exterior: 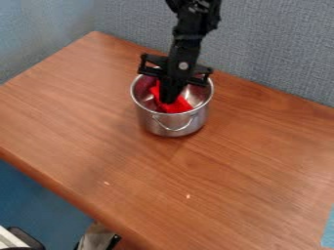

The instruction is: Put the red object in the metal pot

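One step remains: claw (170,88), clamped on the red block (159,95), sits inside the steel pot (170,120); I'd open it, then lift.

Looks down steeply from above and in front of the wooden table (196,190), fairly close. Faces the blue wall (280,49) behind, with the pot (170,122) just above centre.

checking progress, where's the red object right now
In the camera view the red object is inside the metal pot, on the far part of the wooden table, with the end effector reaching down into the pot.
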`<state>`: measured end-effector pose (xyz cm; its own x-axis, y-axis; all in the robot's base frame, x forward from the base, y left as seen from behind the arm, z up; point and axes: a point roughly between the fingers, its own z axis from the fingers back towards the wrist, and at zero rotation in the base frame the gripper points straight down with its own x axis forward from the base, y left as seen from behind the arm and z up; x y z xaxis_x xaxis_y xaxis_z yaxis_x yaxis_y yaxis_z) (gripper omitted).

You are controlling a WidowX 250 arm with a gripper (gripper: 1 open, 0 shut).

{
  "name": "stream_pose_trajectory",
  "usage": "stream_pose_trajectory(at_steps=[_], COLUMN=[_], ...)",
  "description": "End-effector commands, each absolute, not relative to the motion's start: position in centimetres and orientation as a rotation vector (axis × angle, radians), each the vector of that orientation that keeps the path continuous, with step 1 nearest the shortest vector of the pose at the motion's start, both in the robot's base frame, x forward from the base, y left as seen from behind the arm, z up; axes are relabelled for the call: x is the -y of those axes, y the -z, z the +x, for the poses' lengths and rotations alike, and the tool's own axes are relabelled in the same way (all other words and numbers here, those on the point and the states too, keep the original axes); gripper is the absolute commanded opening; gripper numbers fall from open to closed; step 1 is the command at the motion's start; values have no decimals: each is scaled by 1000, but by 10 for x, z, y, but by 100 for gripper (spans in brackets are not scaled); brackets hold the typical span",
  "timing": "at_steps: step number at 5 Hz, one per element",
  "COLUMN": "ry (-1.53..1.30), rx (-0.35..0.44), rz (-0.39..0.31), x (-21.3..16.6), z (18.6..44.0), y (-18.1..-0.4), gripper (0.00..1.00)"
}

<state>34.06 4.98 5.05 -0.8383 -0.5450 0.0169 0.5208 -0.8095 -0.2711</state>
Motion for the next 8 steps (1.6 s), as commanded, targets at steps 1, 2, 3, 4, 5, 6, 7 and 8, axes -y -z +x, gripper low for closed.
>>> stream_pose_trajectory(at_steps=[1,2,3,4,5,6,7,8], ry=[2495,2434,2392,2391,2392,2428,2464,2449], rx=[-302,-269,-244,-240,-238,-213,-186,-171], rz=[-61,-54,-49,-34,-19,2,21,31], x=[-78,-106,-126,-125,-123,-123,-122,-114], z=[351,351,352,344,336,331,326,328], y=[-60,-58,-56,-39,-25,-20,-15,-15], gripper=[0,0,0,0,0,0,0,0])
